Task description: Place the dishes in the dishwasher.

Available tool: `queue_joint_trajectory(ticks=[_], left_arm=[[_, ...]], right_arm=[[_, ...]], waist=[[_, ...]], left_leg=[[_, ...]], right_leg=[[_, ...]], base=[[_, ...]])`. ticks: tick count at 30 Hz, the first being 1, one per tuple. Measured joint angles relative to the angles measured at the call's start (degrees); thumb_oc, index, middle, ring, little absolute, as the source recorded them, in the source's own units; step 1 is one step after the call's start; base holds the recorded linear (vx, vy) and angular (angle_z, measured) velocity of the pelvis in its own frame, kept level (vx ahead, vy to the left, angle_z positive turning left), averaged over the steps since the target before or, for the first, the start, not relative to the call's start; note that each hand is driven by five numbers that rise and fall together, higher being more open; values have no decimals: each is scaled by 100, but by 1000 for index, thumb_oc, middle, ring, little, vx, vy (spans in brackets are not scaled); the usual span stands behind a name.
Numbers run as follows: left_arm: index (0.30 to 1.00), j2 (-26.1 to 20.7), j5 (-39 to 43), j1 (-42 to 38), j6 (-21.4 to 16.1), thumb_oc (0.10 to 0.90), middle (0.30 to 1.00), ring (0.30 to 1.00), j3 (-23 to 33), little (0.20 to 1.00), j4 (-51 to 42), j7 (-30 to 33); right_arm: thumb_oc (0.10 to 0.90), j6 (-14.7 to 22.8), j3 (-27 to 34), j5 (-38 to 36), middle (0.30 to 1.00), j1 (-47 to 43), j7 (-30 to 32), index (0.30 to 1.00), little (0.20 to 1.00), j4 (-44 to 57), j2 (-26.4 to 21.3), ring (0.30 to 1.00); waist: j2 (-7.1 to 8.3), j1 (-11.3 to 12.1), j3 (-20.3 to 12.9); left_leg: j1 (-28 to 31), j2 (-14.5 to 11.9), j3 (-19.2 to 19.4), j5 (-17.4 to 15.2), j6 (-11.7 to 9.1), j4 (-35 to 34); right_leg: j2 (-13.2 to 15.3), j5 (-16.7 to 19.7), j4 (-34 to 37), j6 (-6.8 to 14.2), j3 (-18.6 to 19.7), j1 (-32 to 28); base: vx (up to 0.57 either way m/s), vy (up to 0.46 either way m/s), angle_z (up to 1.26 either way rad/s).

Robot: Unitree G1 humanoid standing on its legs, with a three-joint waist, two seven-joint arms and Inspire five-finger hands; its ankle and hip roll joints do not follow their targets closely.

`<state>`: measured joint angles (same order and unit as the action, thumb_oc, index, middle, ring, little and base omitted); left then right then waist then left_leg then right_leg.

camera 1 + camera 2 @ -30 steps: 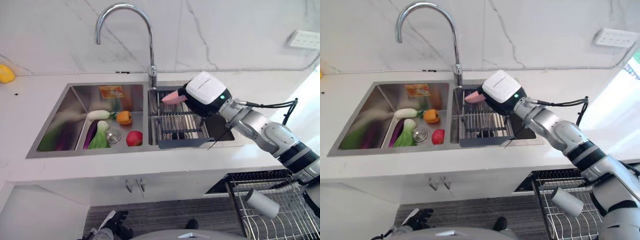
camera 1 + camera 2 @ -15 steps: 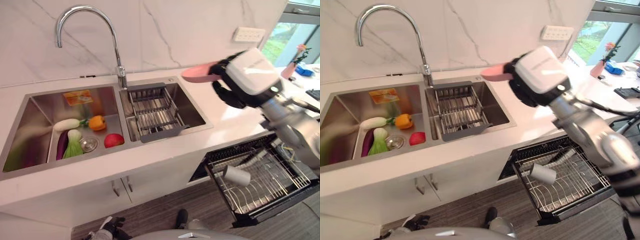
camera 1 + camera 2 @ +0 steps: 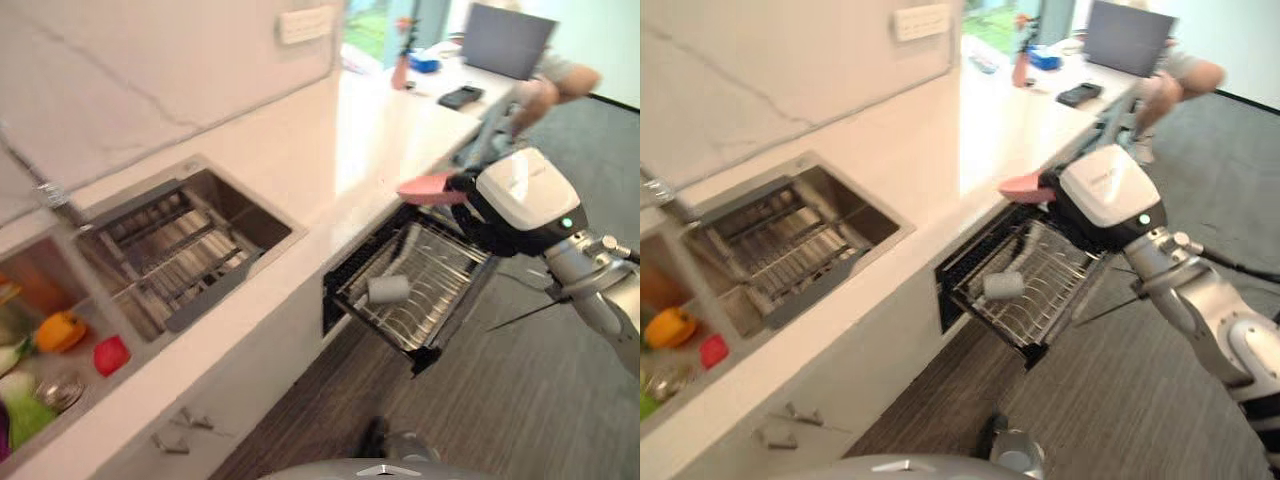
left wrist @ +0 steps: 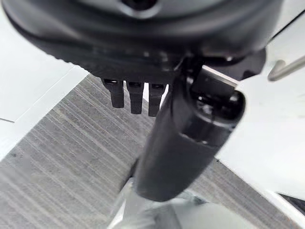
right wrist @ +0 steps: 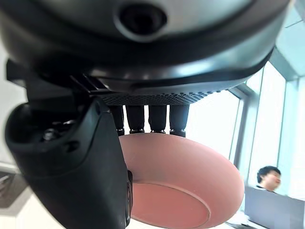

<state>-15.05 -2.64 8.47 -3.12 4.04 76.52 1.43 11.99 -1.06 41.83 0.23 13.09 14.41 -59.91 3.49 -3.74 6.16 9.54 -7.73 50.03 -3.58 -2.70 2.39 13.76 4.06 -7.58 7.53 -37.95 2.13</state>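
Left eye view: I see my right robot hand (image 3: 478,195) holding a pink dish (image 3: 428,186) in the air above the far side of the rack (image 3: 425,278), the pulled-out dishwasher basket I use as my landmark. The rack juts from under the white table (image 3: 300,170). A pale cup (image 3: 388,289) lies on its side inside the rack, at the end nearest me. The sink (image 3: 170,250) is set in the table well to the left of the rack, with a grid drainer inside it. Further left of the rack, in the other basin, lie an orange pepper (image 3: 58,331) and a red fruit (image 3: 110,355). A person (image 3: 545,85) sits behind a laptop (image 3: 503,40), far beyond the rack.

Right eye view: the same scene. The dish (image 3: 1022,186) is held tilted, above the rack's (image 3: 1040,280) far edge, and does not touch it.

Left wrist view: my left robot hand (image 4: 186,138) hangs over striped grey floor (image 4: 57,152). Its fingers (image 4: 136,98) are open and the thumb is free; it holds nothing.

Right wrist view: my right robot hand (image 5: 76,157) is clamped on the dish (image 5: 186,186), fingers (image 5: 147,119) on its upper face and the thumb against its rim.
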Motion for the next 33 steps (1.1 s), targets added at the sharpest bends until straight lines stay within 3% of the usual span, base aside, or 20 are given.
queue_joint_trajectory(ticks=[1, 2, 3, 5, 7, 11, 18, 28, 33], left_arm=[[900, -52, 55, 27, -1, 800, 900, 900, 51, 900, 4, -17], [900, -171, 94, 4, 5, 800, 900, 900, 153, 900, 19, 12], [900, -166, 96, 6, 4, 800, 900, 900, 170, 900, 19, 2], [900, 30, 366, 53, 18, 800, 900, 900, 363, 900, 31, 57], [900, 211, 771, 173, 6, 800, 900, 900, 417, 900, 24, 66], [900, 214, 823, 210, -25, 800, 900, 900, 340, 900, -17, 69], [900, 157, 819, 222, -62, 800, 900, 900, 311, 900, -40, 61], [900, 26, 823, 189, -130, 800, 900, 900, 66, 900, -317, -14], [900, 20, 830, 190, -183, 800, 900, 900, 60, 900, -353, -102]], right_arm=[[400, 17, 8, 4, 300, 88, 1, 300, 300, 27, 36, 300], [400, 32, 36, 35, 300, 222, -2, 300, 300, 64, 237, 300], [400, 35, 38, 37, 300, 271, -1, 300, 300, 73, 267, 300], [400, 24, 111, 37, 300, 593, -6, 300, 300, 86, 431, 300], [400, -7, 114, 68, 300, 758, -46, 300, 300, 35, 423, 300], [400, -9, 115, 80, 300, 827, -63, 300, 300, -131, 500, 300], [400, -1, 20, 76, 300, 831, -65, 300, 300, -601, 641, 300], [400, -9, -1384, 81, 300, 144, -128, 300, 300, -1967, 657, 300], [400, -22, -1719, 63, 300, -409, -115, 300, 300, -2716, 669, 300]], waist=[[112, 5, -34], [258, 49, -70], [242, 48, -72], [60, 15, -92], [-147, 15, -103], [-213, 39, -100], [-151, 51, -98], [-45, 413, -88], [-19, 572, -65]], left_leg=[[-25, 0, -51, -25, -40, 24], [-74, -94, -186, -11, -125, 75], [-60, -130, -213, -5, -159, 83], [-52, -341, -259, -82, -363, 186], [-87, -499, -318, -74, -418, 319], [-171, -648, -389, -2, -506, 388], [-244, -681, -524, 7, -520, 439], [-478, -681, -808, -18, -456, 635], [-652, -689, -911, -47, -433, 725]], right_leg=[[-51, 1, 356, 5, 68, -200], [-325, 222, 960, -379, 154, -403], [-392, 254, 1068, -450, 164, -455], [-637, 231, 1317, -480, 119, -608], [-741, 185, 1319, -544, 79, -647], [-857, 118, 1318, -589, 15, -648], [-858, 126, 1317, -629, -112, -689], [-732, 110, 1292, -611, -294, -853], [-684, 55, 1296, -537, -343, -909]], base=[[-37, -279, -95], [-23, -156, -45], [-31, -195, -29], [-14, -139, 0], [-14, -159, 8], [-14, -86, 10], [-6, -61, 10], [25, -37, 25], [54, -22, 34]])
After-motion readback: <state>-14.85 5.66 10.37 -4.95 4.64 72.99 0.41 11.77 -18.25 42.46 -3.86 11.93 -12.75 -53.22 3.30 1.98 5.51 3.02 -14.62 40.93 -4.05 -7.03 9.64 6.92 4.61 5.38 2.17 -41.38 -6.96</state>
